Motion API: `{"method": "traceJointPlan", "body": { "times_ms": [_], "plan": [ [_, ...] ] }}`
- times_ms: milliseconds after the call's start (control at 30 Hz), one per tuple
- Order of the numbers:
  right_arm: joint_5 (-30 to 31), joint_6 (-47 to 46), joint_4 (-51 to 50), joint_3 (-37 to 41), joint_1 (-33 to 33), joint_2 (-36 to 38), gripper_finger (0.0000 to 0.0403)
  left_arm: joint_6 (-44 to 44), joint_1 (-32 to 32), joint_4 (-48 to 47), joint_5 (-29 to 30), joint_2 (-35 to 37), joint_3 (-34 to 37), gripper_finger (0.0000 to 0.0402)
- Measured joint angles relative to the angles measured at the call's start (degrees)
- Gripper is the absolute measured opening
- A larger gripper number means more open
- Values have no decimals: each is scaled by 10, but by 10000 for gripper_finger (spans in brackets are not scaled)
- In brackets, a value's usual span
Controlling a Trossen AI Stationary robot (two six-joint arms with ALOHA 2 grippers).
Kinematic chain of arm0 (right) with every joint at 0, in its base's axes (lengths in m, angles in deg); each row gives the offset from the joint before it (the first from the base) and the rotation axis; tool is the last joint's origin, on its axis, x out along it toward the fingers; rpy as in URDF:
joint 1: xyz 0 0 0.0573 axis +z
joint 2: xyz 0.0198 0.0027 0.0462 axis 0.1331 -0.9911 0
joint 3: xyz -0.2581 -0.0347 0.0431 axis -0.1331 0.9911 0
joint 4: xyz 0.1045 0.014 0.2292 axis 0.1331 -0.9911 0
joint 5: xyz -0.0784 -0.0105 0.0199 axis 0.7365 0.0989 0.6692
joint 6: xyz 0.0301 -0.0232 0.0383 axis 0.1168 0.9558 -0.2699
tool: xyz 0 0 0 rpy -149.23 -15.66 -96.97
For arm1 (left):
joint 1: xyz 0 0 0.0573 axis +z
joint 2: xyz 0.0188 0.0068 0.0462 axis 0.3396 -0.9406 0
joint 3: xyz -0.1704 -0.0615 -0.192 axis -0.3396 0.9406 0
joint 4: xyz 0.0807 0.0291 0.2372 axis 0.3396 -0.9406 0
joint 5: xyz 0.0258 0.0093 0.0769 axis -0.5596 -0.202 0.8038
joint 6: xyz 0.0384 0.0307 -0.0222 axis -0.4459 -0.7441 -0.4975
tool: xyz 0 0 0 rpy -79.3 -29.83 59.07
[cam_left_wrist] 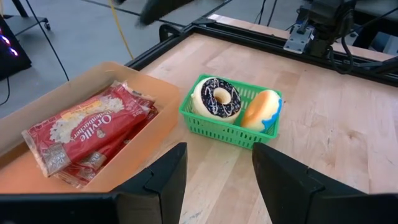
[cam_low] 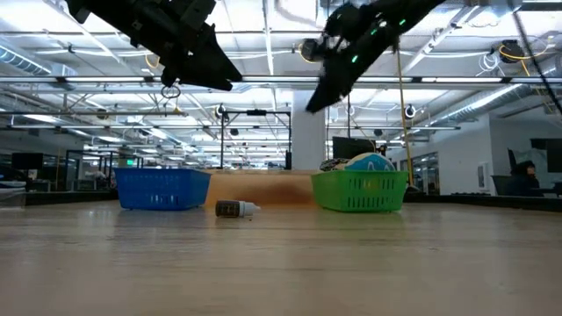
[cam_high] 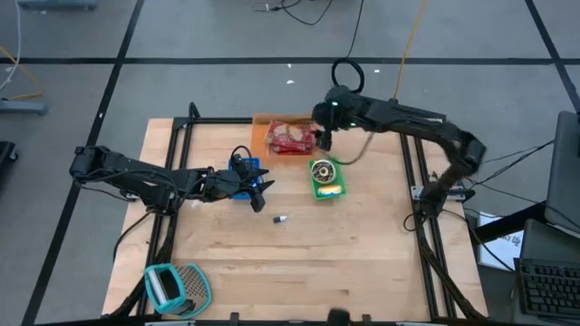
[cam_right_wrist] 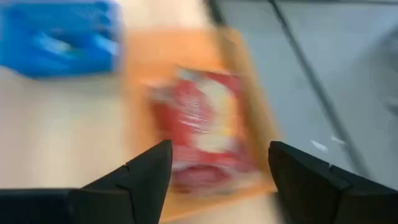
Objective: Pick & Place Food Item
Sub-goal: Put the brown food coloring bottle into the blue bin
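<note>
A green basket (cam_high: pixel 326 178) stands mid-table with a chocolate-iced donut (cam_left_wrist: pixel 216 98) and a yellow-and-blue pastry (cam_left_wrist: pixel 261 109) lying in it. Behind it, red popcorn bags (cam_high: pixel 290 138) lie in a tan tray (cam_left_wrist: pixel 93 68). My right gripper (cam_right_wrist: pixel 221 149) hangs open in the air above the tray's right end and the basket's far side (cam_high: pixel 323 140), with nothing between its fingers. My left gripper (cam_left_wrist: pixel 219 152) stands open and empty over the blue basket (cam_high: pixel 245 172), pointing toward the green basket.
A small bottle (cam_high: pixel 281 219) lies on its side on the wood between the two baskets and nearer the front. A teal tool (cam_high: pixel 168 285) lies at the near left corner. Black frame rails (cam_high: pixel 412 172) run along the table's sides.
</note>
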Motion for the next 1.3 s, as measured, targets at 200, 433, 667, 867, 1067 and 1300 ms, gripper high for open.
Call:
{"method": "traceJointPlan", "body": {
  "times_ms": [200,433,667,867,1067,1300],
  "plan": [
    [-177,-73,78,146,41,156,253,0,0,0,0,0,0,184],
    [-149,-132,305,392,129,334,243,0,0,15,0,0,0,184],
    [-87,-148,548,577,217,409,242,0,2,57,4,0,0,184],
    [-60,-147,591,620,237,425,242,40,2,71,3,0,0,184],
    [-61,-146,589,623,237,425,242,92,-9,34,-133,-27,0,184],
    [-61,-141,591,623,234,425,242,101,-49,-22,-157,-169,-39,184]
  ]
}}
